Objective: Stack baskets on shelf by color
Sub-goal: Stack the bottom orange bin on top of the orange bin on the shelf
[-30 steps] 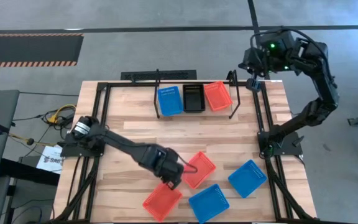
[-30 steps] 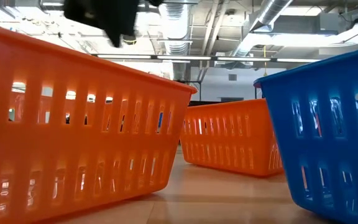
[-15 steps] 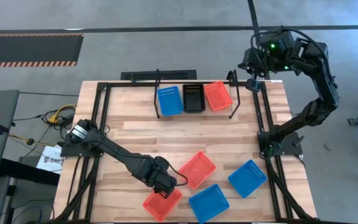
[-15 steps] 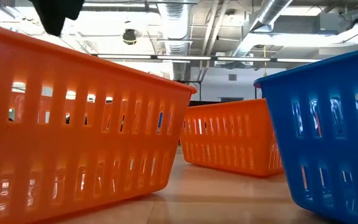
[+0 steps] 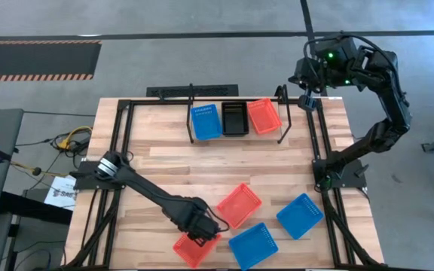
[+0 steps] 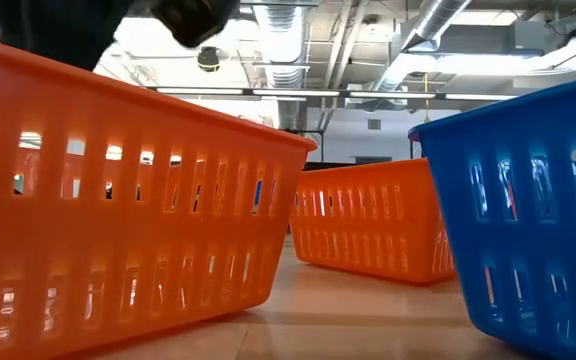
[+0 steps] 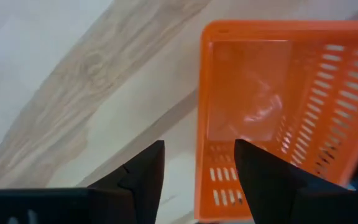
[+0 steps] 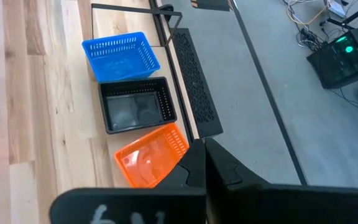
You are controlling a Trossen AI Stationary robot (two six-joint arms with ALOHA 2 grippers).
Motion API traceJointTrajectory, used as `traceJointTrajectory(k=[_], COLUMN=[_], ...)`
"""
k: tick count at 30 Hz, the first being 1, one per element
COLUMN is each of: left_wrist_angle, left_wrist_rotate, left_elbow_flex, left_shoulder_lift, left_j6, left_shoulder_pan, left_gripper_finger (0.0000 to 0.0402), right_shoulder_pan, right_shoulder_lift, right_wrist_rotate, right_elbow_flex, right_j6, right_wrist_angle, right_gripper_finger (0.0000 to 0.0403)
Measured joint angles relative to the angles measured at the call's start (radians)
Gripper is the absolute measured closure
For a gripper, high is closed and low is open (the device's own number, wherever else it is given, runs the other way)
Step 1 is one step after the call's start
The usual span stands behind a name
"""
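Since a second ago the left gripper (image 5: 200, 235) has travelled down the table from beside the middle red basket (image 5: 239, 205) to the near red basket (image 5: 196, 246) at the front edge. Its fingers (image 7: 143, 176) stand apart, still above that basket's corner wall. The right gripper (image 5: 304, 100), fingers together, waits beyond the shelf (image 5: 280, 132), where a blue basket (image 5: 206, 121), a black basket (image 5: 234, 117) and a red one sit side by side.
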Motion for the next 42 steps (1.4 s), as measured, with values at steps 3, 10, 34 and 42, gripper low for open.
traceJointTrajectory(k=[3, 10, 34, 42], left_wrist_angle=[0.007, 0.011, -0.378, -0.371], left_wrist_rotate=[-0.012, -0.026, -0.318, -0.917], left_elbow_flex=[0.002, -0.001, 0.262, 0.395], left_shoulder_lift=[0.033, 0.089, 0.104, -0.097], left_j6=[0.001, 0.003, 0.074, 0.043], left_shoulder_pan=[0.004, 0.020, 0.178, 0.215], left_gripper_finger=[0.0221, 0.0221, 0.0401, 0.0401], right_shoulder_pan=[0.000, 0.000, 0.000, 0.000], right_shoulder_lift=[0.000, 0.000, 0.000, 0.000], right_wrist_rotate=[0.000, 0.000, 0.003, 0.007], right_elbow_flex=[0.000, 0.000, 0.000, 0.000], right_j6=[0.000, 0.000, 0.002, 0.016], right_wrist_angle=[0.007, 0.008, 0.006, 0.030], right_gripper_finger=[0.0395, 0.0395, 0.0400, 0.0401])
